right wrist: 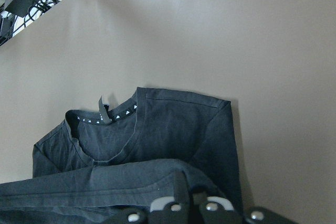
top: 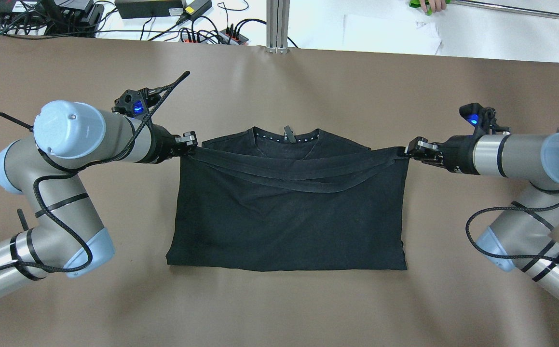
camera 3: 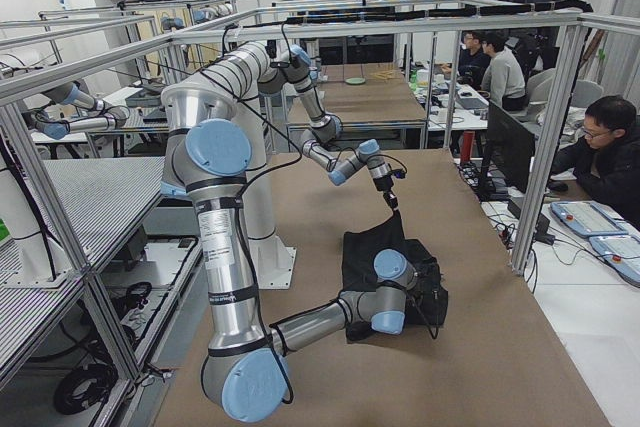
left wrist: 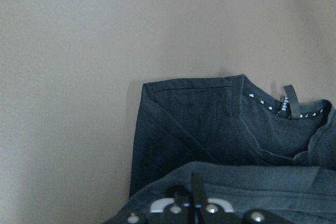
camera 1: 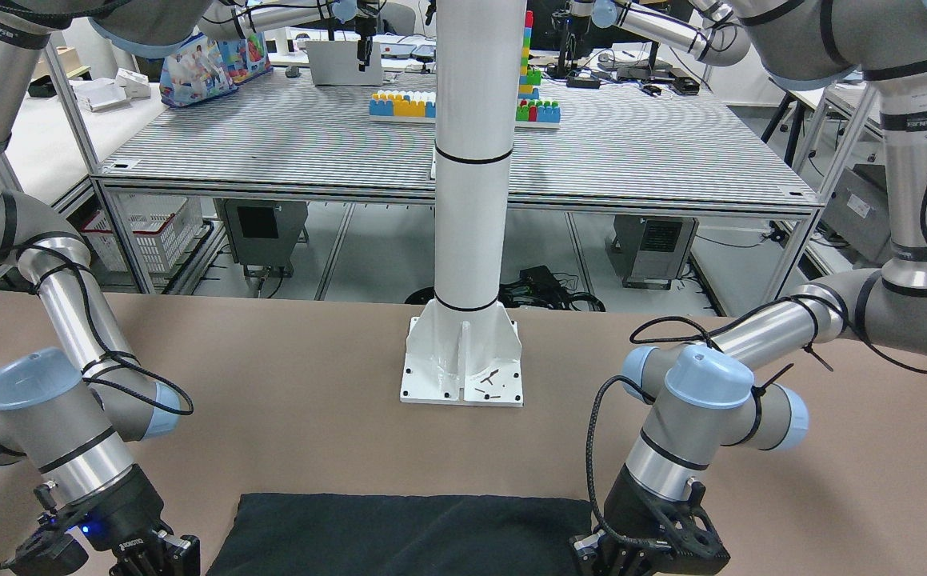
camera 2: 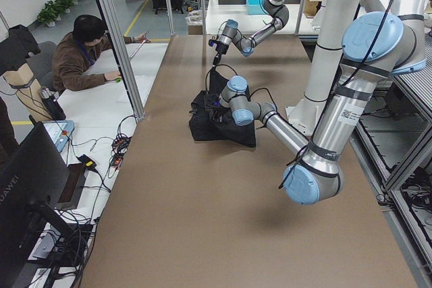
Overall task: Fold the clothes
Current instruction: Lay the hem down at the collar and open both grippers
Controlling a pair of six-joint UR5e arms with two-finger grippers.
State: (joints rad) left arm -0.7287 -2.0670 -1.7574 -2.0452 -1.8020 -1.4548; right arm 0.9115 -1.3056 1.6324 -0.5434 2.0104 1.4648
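Because the left end effector [top: 191, 147] and the right end effector [top: 408, 153] each clamped one corner of the hem [top: 298, 182], the overhead view showed the black garment [top: 284, 226] with a doubled band of cloth strung between them. The band sagged a little just short of the collar [top: 286, 136]. The rest lay flat at the middle of the bench [top: 279, 308], collar toward the far edge. Pulling outward kept the hem straight, and I judged it was meant to be laid over the collar end to halve the garment.

From the front-facing view, only a strip of the garment showed at the bottom, between the two wrists and well apart from the white pillar [camera 1: 471, 200] at the robot's edge of the bench. The fingertips were cut off there.

Along the bench from either end, the held corners stood raised above the surface, cloth draping down from them.

At each wrist camera, dark fabric bunched at the finger roots while a shoulder lay flat beyond. The fingers appeared closed on the cloth, though only their bases showed.
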